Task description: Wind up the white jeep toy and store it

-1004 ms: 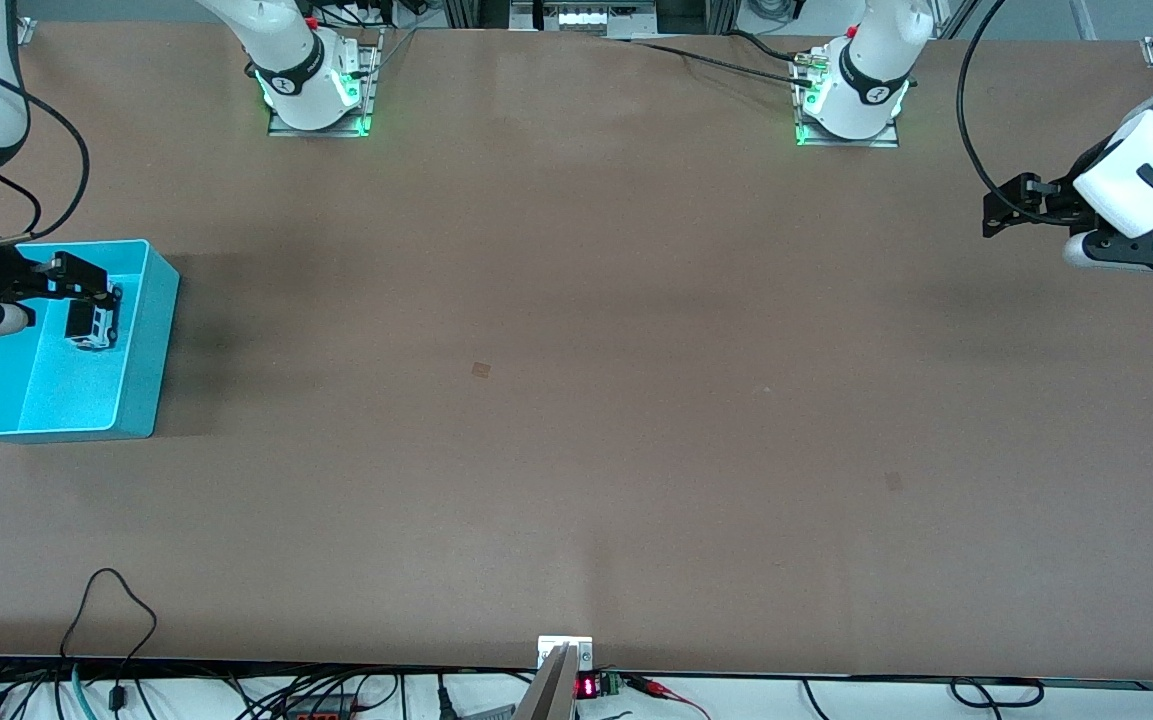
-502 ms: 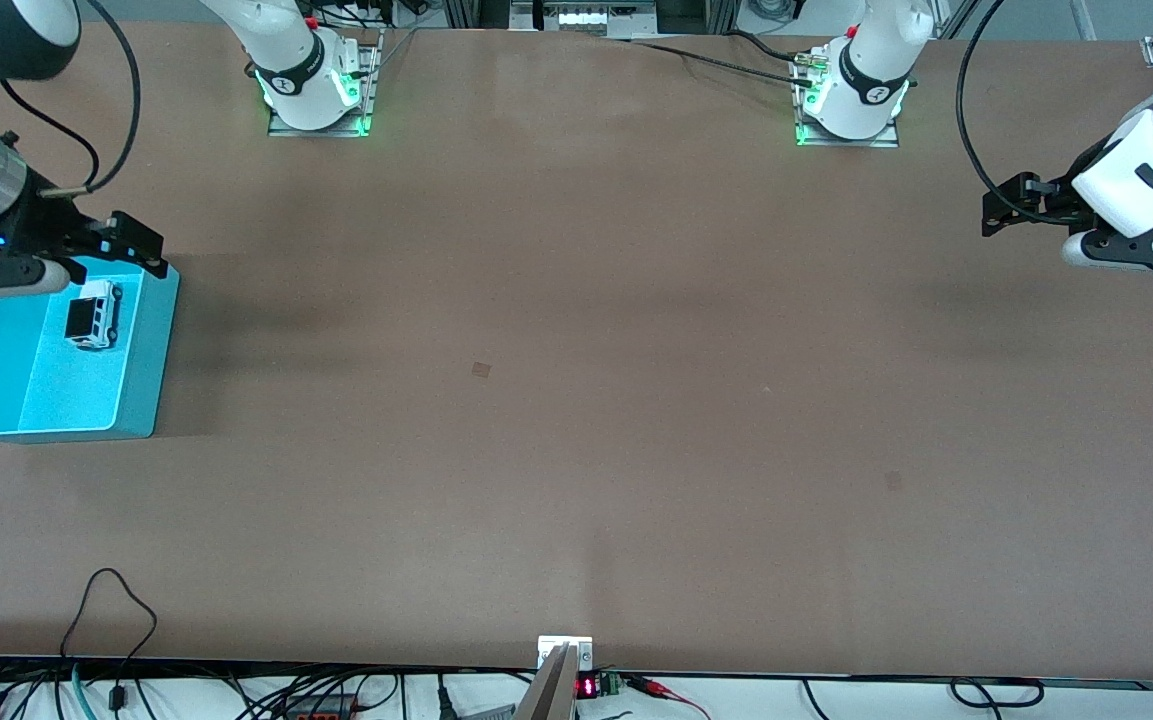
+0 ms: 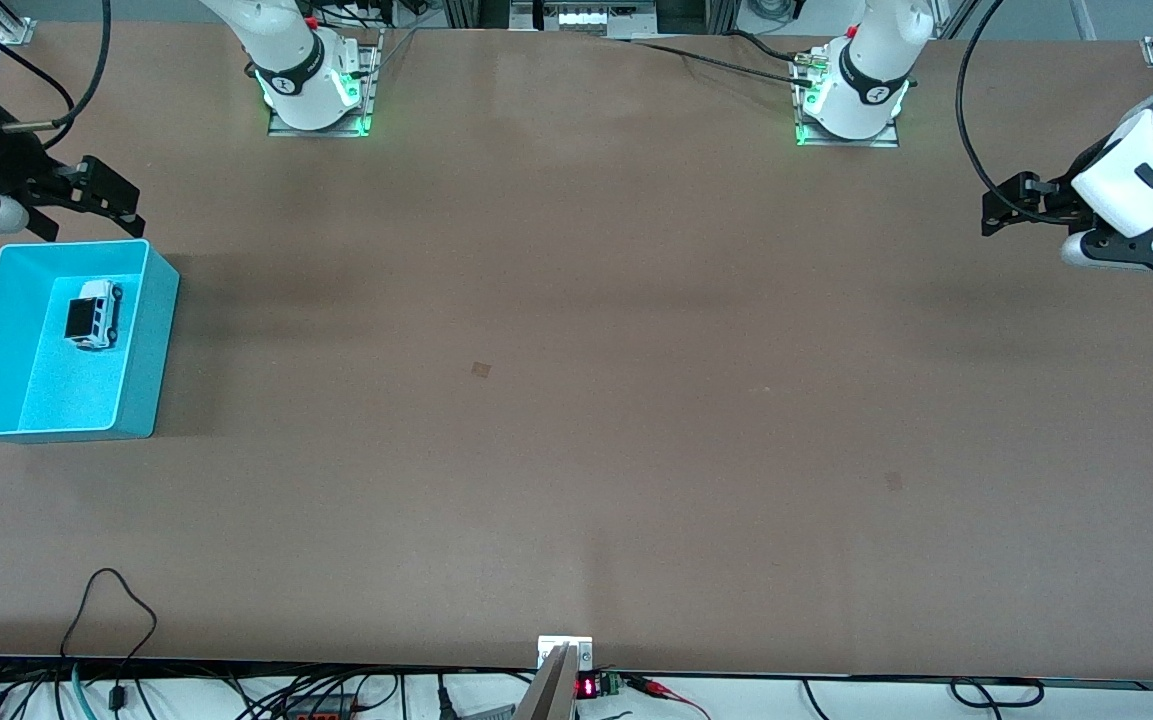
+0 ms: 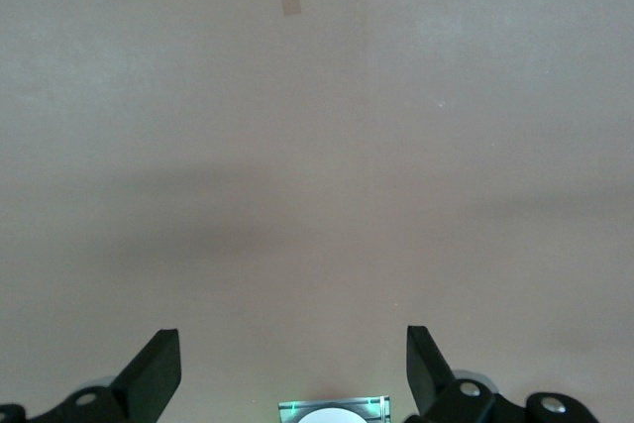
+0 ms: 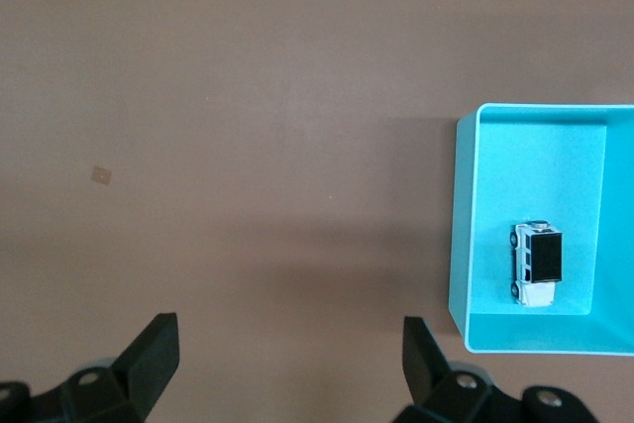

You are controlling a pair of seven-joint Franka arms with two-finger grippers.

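Note:
The white jeep toy [image 3: 93,314] lies in the turquoise bin [image 3: 151,345] at the right arm's end of the table. It also shows in the right wrist view [image 5: 536,262], inside the bin [image 5: 461,245]. My right gripper [image 3: 101,193] is open and empty, up in the air over the table beside the bin's rim on the robots' side. My left gripper [image 3: 1004,208] is open and empty, held above the table at the left arm's end. In each wrist view the two fingers stand wide apart with bare table between them.
The brown table [image 3: 576,400] carries a small tan mark [image 3: 481,369] near its middle. The arm bases [image 3: 316,95] [image 3: 848,100] stand along the robots' edge. A cable [image 3: 111,610] loops at the edge nearest the front camera.
My right gripper has let go of the jeep, risen out of the bin and drawn back toward the robots' side. The jeep stays in the bin. The left arm has not moved.

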